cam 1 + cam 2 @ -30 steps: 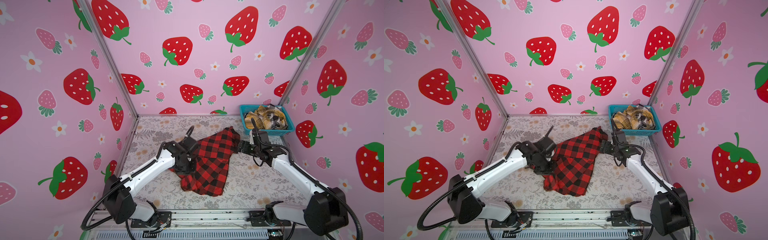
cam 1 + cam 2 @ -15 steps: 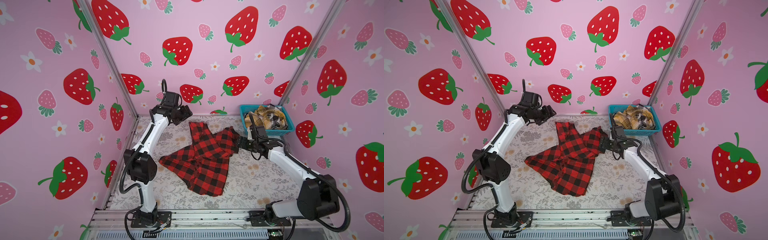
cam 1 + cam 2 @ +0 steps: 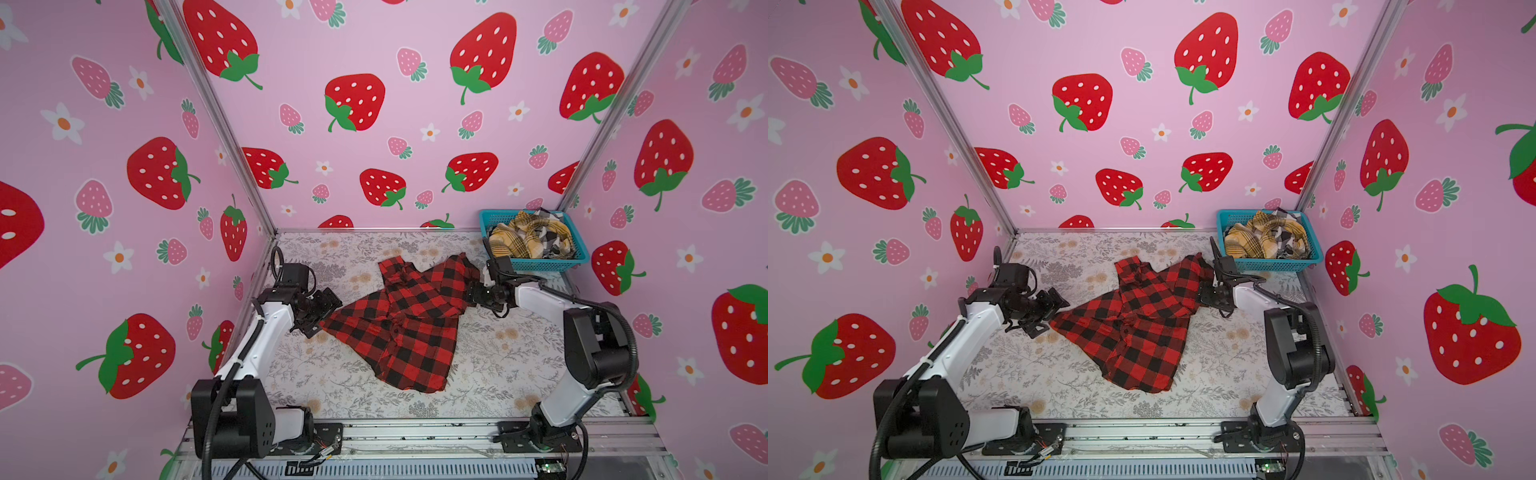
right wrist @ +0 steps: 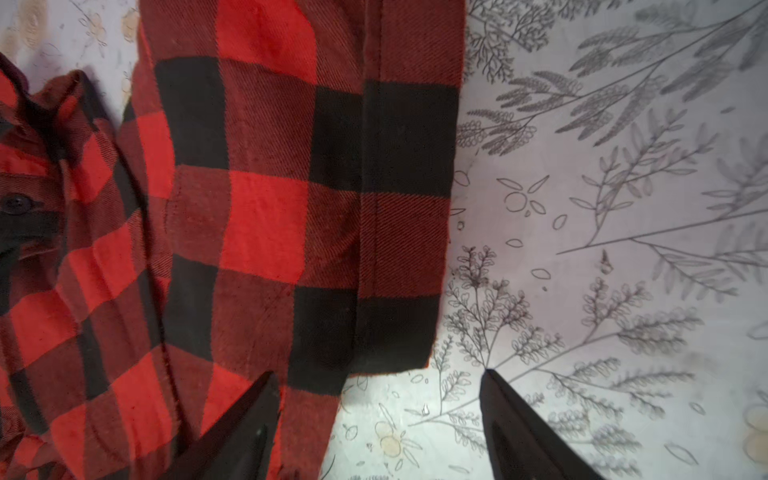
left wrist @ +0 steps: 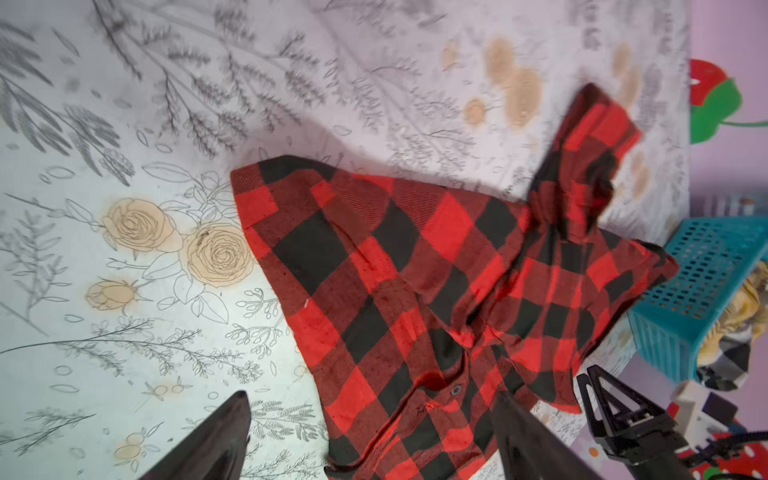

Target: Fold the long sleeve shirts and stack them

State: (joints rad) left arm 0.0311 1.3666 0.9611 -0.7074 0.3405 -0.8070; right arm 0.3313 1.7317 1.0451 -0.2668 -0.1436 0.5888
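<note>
A red-and-black long sleeve shirt [image 3: 407, 320] [image 3: 1138, 324] lies spread out, rumpled, in the middle of the floral table. My left gripper [image 3: 328, 309] [image 5: 372, 399] is open at the shirt's left corner, and the cloth [image 5: 415, 270] lies between and beyond its fingers. My right gripper [image 3: 473, 293] [image 4: 378, 372] is open at the right sleeve's cuff [image 4: 395, 208], one finger over the cloth and the other over bare table. A mustard-yellow plaid shirt [image 3: 515, 241] and a black-white plaid shirt [image 3: 552, 237] lie bunched in the basket.
A teal mesh basket [image 3: 540, 262] [image 5: 706, 270] stands in the back right corner, just behind the right gripper. Pink strawberry walls close in the left, back and right sides. A metal rail [image 3: 415, 432] runs along the front edge, carrying both arm bases.
The left gripper let go of the shirt after swinging high to the back, and has come down open at the shirt's left corner. The shirt went from bunched to spread. The right gripper narrowed slightly.
</note>
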